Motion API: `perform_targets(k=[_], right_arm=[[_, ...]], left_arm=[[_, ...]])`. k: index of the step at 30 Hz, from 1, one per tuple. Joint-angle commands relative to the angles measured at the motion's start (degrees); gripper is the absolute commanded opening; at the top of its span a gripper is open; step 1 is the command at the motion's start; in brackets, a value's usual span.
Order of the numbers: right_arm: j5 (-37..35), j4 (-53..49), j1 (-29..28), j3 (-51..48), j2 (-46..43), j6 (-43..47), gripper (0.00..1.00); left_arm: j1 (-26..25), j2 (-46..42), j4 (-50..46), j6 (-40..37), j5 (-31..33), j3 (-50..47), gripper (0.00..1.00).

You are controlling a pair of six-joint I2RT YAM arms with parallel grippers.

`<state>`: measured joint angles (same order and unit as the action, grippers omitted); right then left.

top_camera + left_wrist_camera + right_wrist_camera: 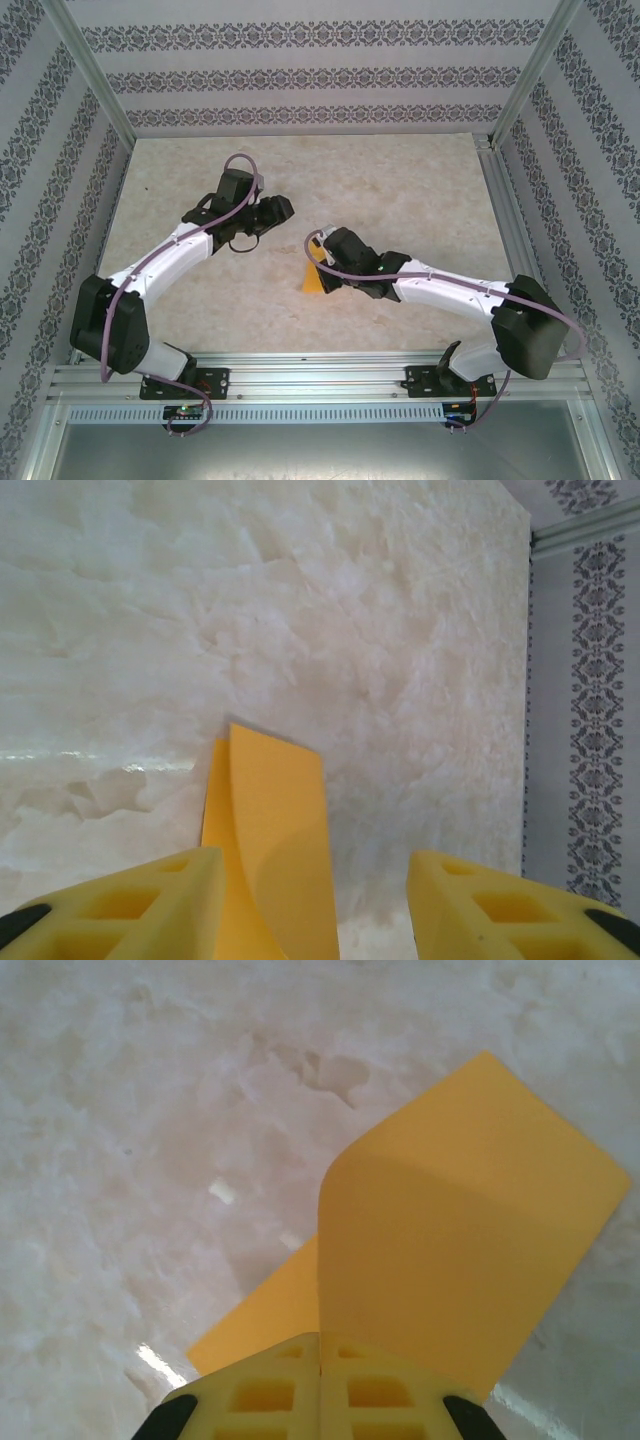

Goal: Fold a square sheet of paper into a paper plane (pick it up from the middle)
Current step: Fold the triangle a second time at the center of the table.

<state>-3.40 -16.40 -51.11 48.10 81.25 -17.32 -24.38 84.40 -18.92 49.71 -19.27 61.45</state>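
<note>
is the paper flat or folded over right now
Partly folded, not creased: one flap of the paper curves up off the table over the flat part, pinched in the shut right gripper.

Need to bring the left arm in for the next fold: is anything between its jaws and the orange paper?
Nothing visible does. The left gripper has its jaws open, with the partly folded paper sheet directly ahead between them. The right gripper is shut on the sheet's raised flap, on the side away from the left arm, not in that path.
</note>
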Motion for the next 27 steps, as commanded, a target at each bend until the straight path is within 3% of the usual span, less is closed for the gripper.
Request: perform_targets(k=[1, 9, 21, 27], right_arm=[[2.1, 4.8, 1.3, -3.0, -1.2, -5.9, 0.00], [16.2, 14.6, 8.6, -8.6, 1.9, -11.7, 0.00], [26.7, 25.8, 17.4, -14.0, 5.9, -14.2, 0.00], [30.1, 30.0, 20.5, -15.9, 7.5, -15.3, 0.01]], left_arm=[[-0.2, 2.7, 3.7, -0.9, -5.0, -1.0, 0.53], [-3.7, 8.1, 5.8, -1.3, -7.4, -0.2, 0.52], [-8.2, 17.3, 7.7, -1.1, -8.5, 2.1, 0.39], [-10.7, 22.2, 10.7, 1.8, -9.3, 3.9, 0.38]])
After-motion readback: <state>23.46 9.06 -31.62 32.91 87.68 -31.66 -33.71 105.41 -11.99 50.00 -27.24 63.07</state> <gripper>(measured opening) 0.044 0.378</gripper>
